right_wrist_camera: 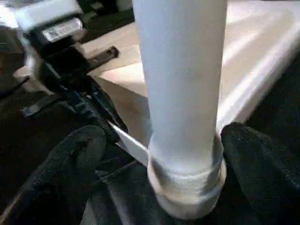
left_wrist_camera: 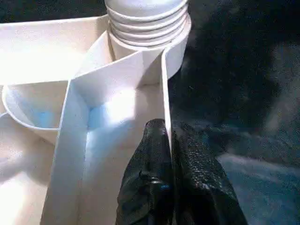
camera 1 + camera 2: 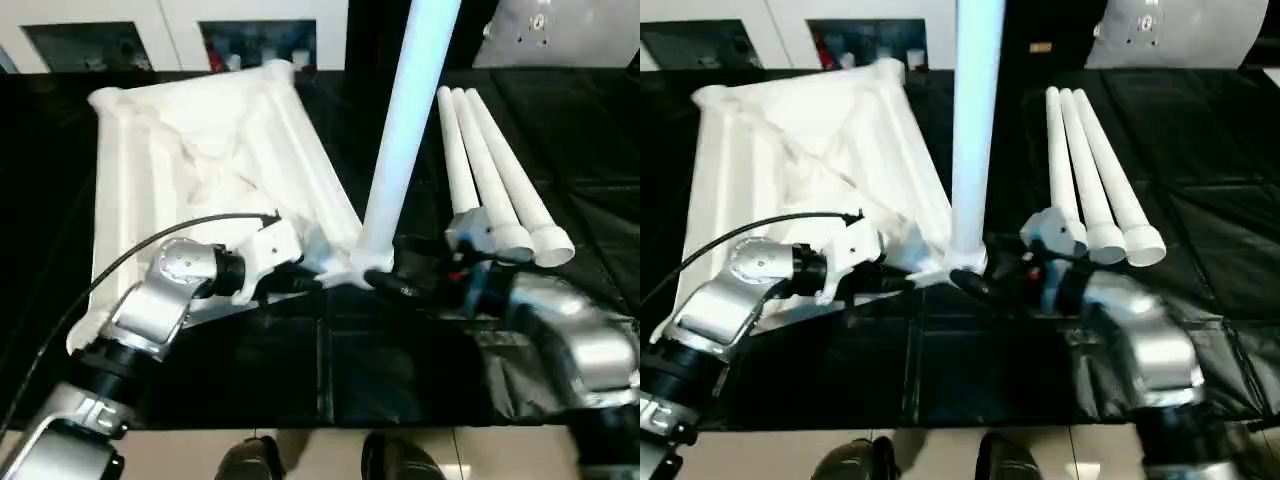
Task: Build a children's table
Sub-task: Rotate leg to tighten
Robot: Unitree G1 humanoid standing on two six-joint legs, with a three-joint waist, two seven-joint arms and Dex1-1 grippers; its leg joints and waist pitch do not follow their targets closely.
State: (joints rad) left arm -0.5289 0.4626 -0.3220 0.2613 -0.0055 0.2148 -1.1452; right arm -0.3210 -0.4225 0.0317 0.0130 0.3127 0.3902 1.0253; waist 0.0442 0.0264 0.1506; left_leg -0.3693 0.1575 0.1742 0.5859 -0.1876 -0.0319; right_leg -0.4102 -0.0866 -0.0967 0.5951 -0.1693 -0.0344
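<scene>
Left eye view: I see the white plastic rectangular table top (image 3: 200, 150) lying upside down on the black cloth-covered work surface (image 3: 400, 370), turned askew. A long white round tapered tube leg (image 3: 405, 140) stands upright in that near right corner socket (image 2: 145, 44). In the left wrist view I can see the leg's ribbed threads sitting at the mouth of the socket.

My left gripper (image 2: 169, 178) is pinched closed on the thin raised rim (image 2: 165, 93) of the table top, one black finger on each side of the wall, just beside the socket.

My right gripper (image 1: 183, 168) sits at the base of the upright leg. In the right wrist view its two black fingers (image 1: 70, 159) stand on either side of the leg, and I cannot tell whether they press on it.

Three more white tube legs (image 3: 495, 175) lie side by side, touching, on the cloth to the right of the upright leg.
</scene>
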